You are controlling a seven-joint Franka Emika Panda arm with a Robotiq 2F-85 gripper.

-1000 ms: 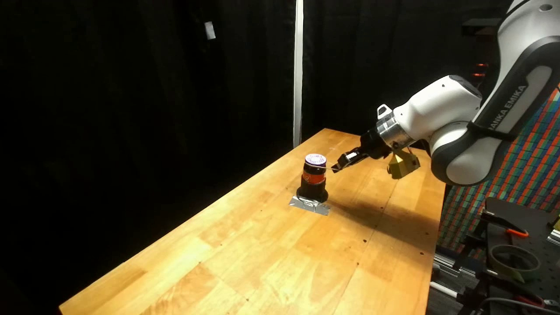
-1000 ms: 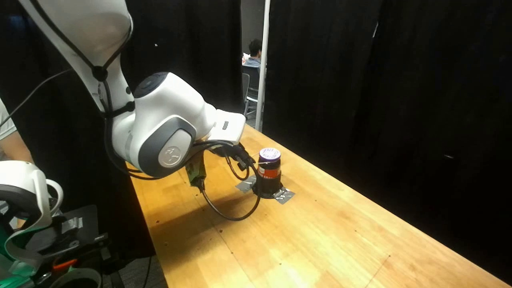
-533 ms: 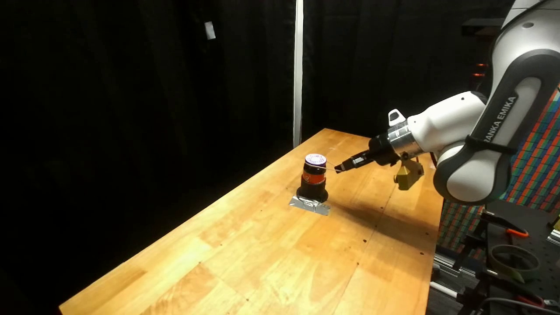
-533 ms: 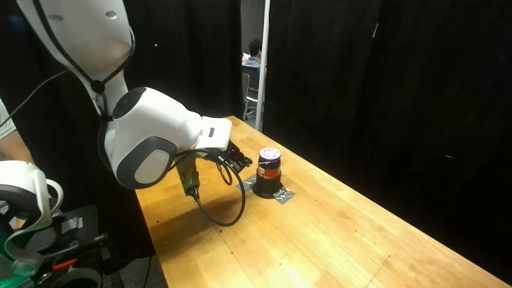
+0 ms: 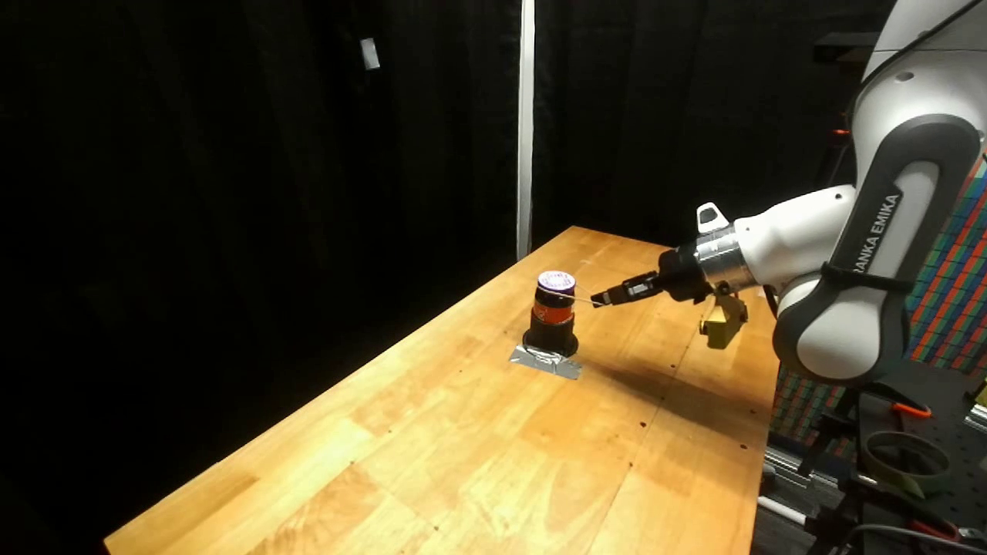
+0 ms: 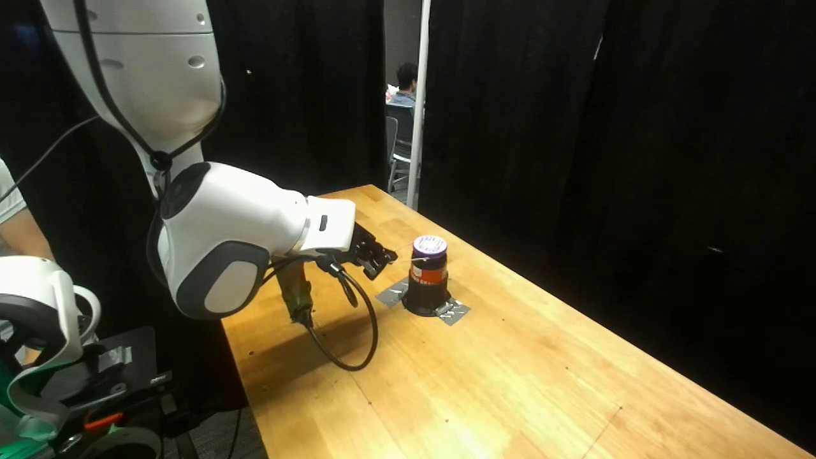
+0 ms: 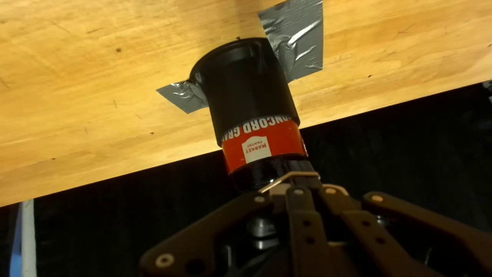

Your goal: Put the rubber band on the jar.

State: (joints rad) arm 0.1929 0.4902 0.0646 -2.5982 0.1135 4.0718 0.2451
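Rubber band (image 7: 303, 174), thin, pale tan: a stretched loop running between a short, dark, cylindrical jar (image 5: 554, 313) and a black two-fingered gripper (image 5: 597, 302). In both exterior views a strand lies against the jar close to the lower edge of its purple-and-white lettered lid (image 5: 556, 280); the course round the back is hidden.

Jar: orange-red label (image 7: 265, 142), lettering inverted in the wrist view; upright, seated in a black cylindrical holder (image 7: 246, 88) with flared foot.

Gripper: beside the jar, apart from it, near lid height; jaws drawn together, grasping the band at the fingertips. Exact seating of the band there is unclear.

Fixings: strips of silver duct tape (image 7: 298, 42), joining holder to a pale wooden tabletop (image 5: 501, 455).

Arm: white and dark-grey jointed robot arm (image 5: 798, 231); yellowish box-shaped fitting (image 5: 723, 322) below the wrist; looped black cable (image 6: 352, 368).

Surroundings: black curtains (image 5: 270, 193); pale upright pole (image 5: 526, 131); in an exterior view, a dark-haired person (image 6: 406, 76) in the curtain gap.
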